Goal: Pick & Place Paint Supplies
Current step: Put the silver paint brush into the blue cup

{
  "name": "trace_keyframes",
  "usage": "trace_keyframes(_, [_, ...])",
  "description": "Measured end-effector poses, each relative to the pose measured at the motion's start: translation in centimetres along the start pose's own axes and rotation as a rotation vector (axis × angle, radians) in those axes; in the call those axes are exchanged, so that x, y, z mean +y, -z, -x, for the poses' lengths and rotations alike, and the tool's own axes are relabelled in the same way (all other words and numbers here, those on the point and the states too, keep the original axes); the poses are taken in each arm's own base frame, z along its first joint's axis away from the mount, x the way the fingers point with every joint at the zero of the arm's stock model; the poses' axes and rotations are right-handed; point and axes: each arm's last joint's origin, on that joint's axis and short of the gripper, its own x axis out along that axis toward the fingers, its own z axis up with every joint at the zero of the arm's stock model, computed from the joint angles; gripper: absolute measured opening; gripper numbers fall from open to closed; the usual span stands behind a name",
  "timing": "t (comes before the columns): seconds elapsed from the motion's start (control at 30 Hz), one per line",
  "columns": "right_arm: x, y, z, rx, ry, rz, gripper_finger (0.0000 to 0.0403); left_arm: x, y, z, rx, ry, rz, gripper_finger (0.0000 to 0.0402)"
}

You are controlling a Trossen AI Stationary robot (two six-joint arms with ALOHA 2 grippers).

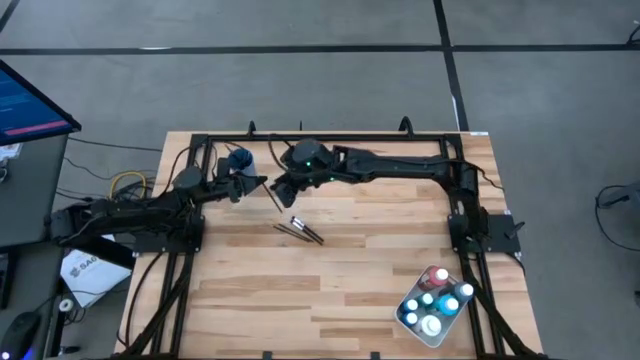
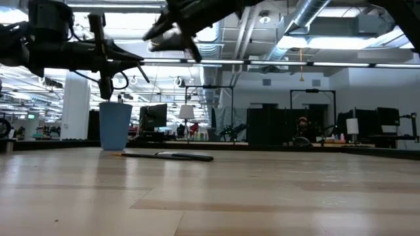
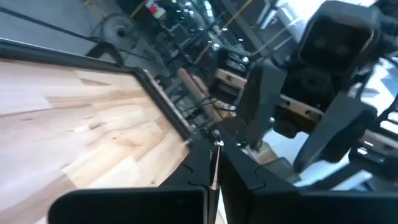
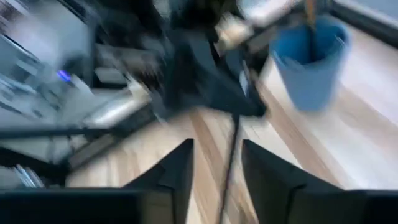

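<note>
A thin dark-handled paintbrush [image 1: 273, 196] hangs in the air near the far left of the table. My left gripper [image 1: 258, 183] is shut on it. My right gripper [image 4: 216, 168] is open, its fingers on either side of the brush handle [image 4: 229, 163] with a gap on both sides. A few more brushes [image 1: 298, 231] lie flat on the wood. The blue cup [image 1: 238, 158] stands behind my left gripper. Small paint bottles [image 1: 438, 296] stand in the white tray [image 1: 411, 325] at the near right. My left gripper pinches the brush between its two fingers at one end, by the pale metal part [image 3: 215, 163]. It comes in about level from the table's left. The brush is lifted clear of the table, and its dark handle slants away toward my right gripper.
A black frame rail [image 1: 320, 137] runs along the far edge and down both sides of the table. Bare wood [image 1: 300, 300] lies between the loose brushes and the tray. A monitor [image 1: 30, 100] and cables sit off the table's left.
</note>
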Motion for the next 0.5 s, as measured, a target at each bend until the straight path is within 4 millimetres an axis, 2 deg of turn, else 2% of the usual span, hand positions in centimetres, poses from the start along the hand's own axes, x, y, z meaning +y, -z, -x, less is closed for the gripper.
trace_keyframes(0.1, [0.1,-0.3,1.0,0.049,0.037,0.025,0.0153,-0.3,-0.8,-0.7,0.036,-0.055,-0.029,0.0002])
trace_keyframes(0.23, [0.3,-0.5,2.8,0.089,0.096,0.03,0.0176,-2.4,-2.9,-2.3,0.122,-0.134,-0.164,0.0001])
trace_keyframes(0.4, [0.7,-0.5,4.4,0.099,0.19,0.043,0.0178,-5.0,-6.0,-2.9,0.143,-0.388,-0.426,0.0001])
trace_keyframes(0.5, [0.8,-0.5,4.6,0.08,0.24,0.072,0.0169,-6.5,-7.5,-2.9,0.088,-0.45,-0.564,0.0001])
